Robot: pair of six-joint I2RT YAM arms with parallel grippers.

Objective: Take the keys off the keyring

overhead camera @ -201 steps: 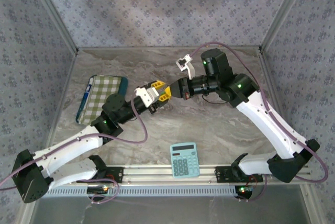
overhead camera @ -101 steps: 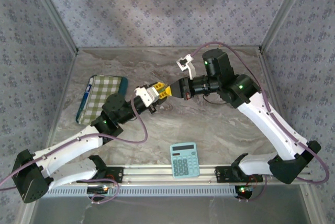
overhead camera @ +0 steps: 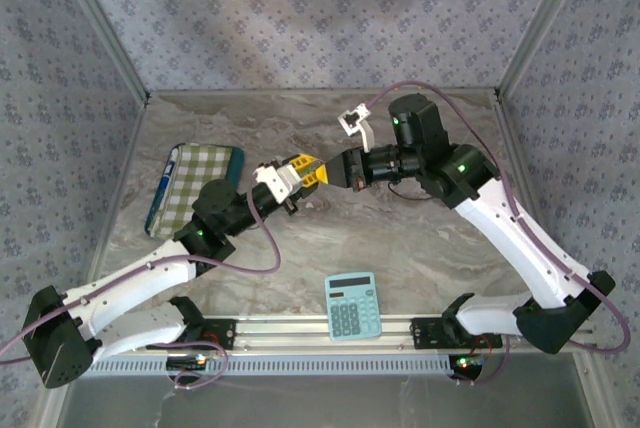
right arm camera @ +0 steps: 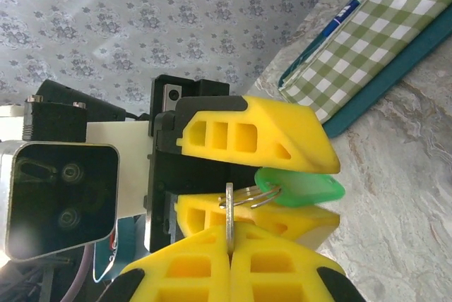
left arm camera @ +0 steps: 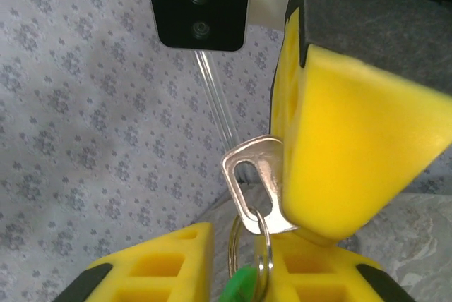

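1. The key (left arm camera: 267, 178) is flat silver metal with a rounded head and an oblong slot; a thin wire keyring (left arm camera: 266, 245) threads the slot; the green tag (right arm camera: 305, 190) is smooth, glossy, rounded plastic.
2. Seen edge-on from the right wrist, the key's long axis runs from the ring straight into the right gripper (right arm camera: 229, 238), which is clenched on it.
3. The left gripper (overhead camera: 301, 170), with blocky yellow fingers, is closing on the tag; the bunch hangs between the arms over the marbled table (overhead camera: 420, 248).

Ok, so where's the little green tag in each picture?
Top external: too small to tell; look where the left gripper and right gripper meet.
Left wrist: the green tag pokes in at the bottom edge, below the keyring.
Right wrist: centre-right, between the left gripper's yellow fingers.
Shared landmark: the keyring, touching the tag in both wrist views.
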